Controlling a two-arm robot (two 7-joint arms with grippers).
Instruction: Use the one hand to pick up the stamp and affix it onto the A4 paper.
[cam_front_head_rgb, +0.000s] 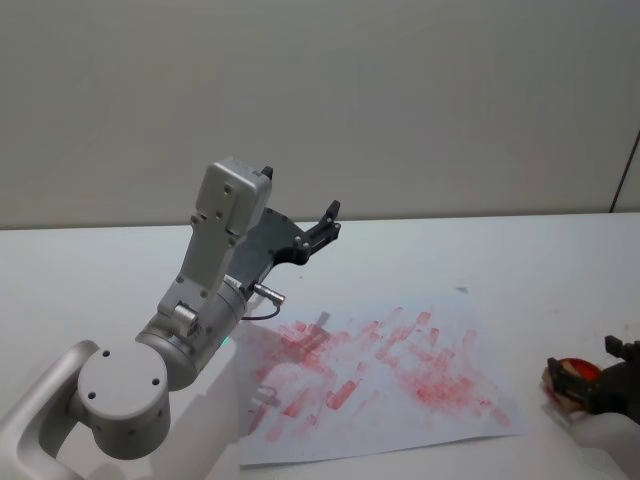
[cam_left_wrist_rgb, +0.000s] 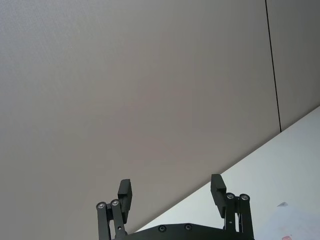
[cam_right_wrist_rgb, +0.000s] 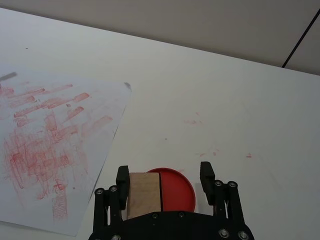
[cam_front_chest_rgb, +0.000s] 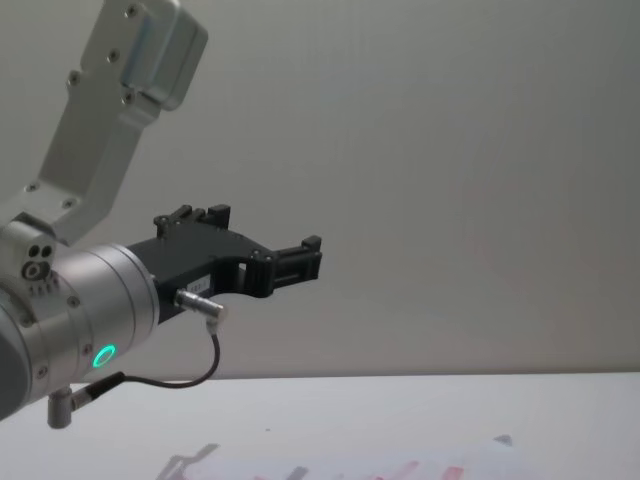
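The stamp (cam_right_wrist_rgb: 144, 192), a light tan wooden block, stands on a round red ink pad (cam_right_wrist_rgb: 177, 190) between the fingers of my right gripper (cam_right_wrist_rgb: 165, 172). The gripper is open: the block sits close to one finger and a gap remains on the other side. In the head view, the right gripper (cam_front_head_rgb: 600, 385) is at the table's near right, over the red pad (cam_front_head_rgb: 562, 372). The A4 paper (cam_front_head_rgb: 400, 390) lies flat to its left, covered with red stamp marks, and also shows in the right wrist view (cam_right_wrist_rgb: 45, 150). My left gripper (cam_front_head_rgb: 325, 225) is raised off the table, open and holding nothing.
The white table (cam_front_head_rgb: 520, 260) runs back to a plain grey wall. My left arm's silver body (cam_front_head_rgb: 200, 310) is to the left of the paper. A few faint red smudges (cam_right_wrist_rgb: 192, 121) mark the tabletop beyond the pad.
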